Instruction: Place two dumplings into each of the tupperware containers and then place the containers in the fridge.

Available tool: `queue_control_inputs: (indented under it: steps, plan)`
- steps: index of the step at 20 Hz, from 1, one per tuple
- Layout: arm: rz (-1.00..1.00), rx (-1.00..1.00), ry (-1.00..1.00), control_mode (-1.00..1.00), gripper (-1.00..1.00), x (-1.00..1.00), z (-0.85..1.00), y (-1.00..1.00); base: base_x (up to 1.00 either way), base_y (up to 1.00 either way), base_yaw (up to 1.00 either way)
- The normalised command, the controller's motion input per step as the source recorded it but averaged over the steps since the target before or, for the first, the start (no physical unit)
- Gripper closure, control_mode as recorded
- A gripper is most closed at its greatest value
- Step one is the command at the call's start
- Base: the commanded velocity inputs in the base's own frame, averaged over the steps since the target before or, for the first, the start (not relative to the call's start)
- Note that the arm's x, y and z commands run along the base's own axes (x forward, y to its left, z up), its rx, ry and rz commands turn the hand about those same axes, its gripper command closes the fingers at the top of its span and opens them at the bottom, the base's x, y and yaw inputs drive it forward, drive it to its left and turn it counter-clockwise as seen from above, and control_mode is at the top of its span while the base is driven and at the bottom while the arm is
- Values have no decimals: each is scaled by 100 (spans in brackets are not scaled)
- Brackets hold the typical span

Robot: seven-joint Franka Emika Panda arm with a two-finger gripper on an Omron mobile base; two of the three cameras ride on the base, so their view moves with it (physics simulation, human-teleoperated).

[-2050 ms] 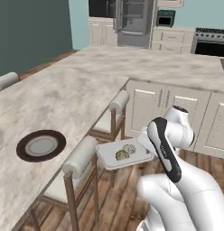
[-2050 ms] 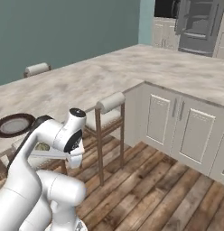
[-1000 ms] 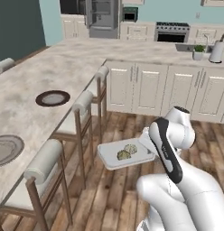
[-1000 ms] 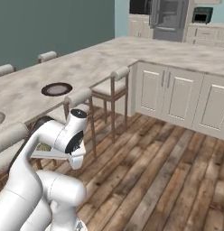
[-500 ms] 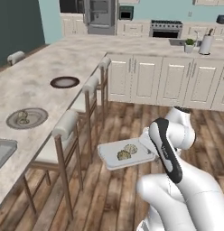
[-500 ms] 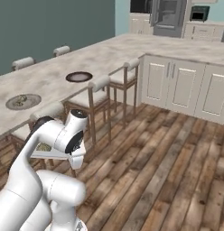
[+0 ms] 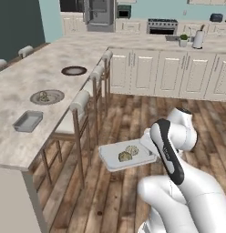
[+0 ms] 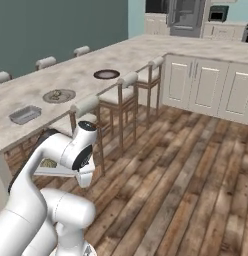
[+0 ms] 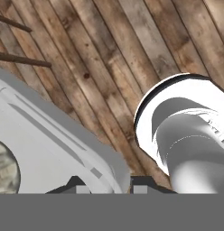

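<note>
Clamped on the rim of a tupperware container (image 7: pixel 128 156), the jaws of the gripper (image 9: pixel 117 186) hold it level above the wooden floor, out in front of the robot's body. Two dumplings (image 7: pixel 128 153) lie side by side in it, just beyond the jaws, so this tray looks filled and, by my reckoning, is on its way to the fridge (image 7: pixel 99 14), which stands far off beyond the jaws at the back of the kitchen. A second container (image 7: pixel 28 121) sits well off to the side on the island counter (image 7: pixel 23 91) and looks empty; it is yet to be filled. Beyond it are a plate with more dumplings (image 7: pixel 47 96) and a dark plate (image 7: pixel 74 70). Stools (image 7: pixel 83 107) line the counter edge beside the carried tray.
</note>
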Motion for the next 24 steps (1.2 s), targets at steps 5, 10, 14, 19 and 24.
queue_control_inputs:
  steps: [5, 10, 14, 19, 24]
  plan:
    - [0, 0, 0, 100, 100, 0, 0, 0, -73, 84, -6]
    - [0, 0, 0, 100, 100, 0, 0, 0, -37, 90, -9]
    - [0, 0, 0, 100, 100, 0, 0, 0, -13, 87, -12]
    - [0, 0, 0, 100, 100, 0, 0, 0, -6, 88, -13]
    - [0, 0, 0, 100, 100, 0, 0, 0, -3, 95, -14]
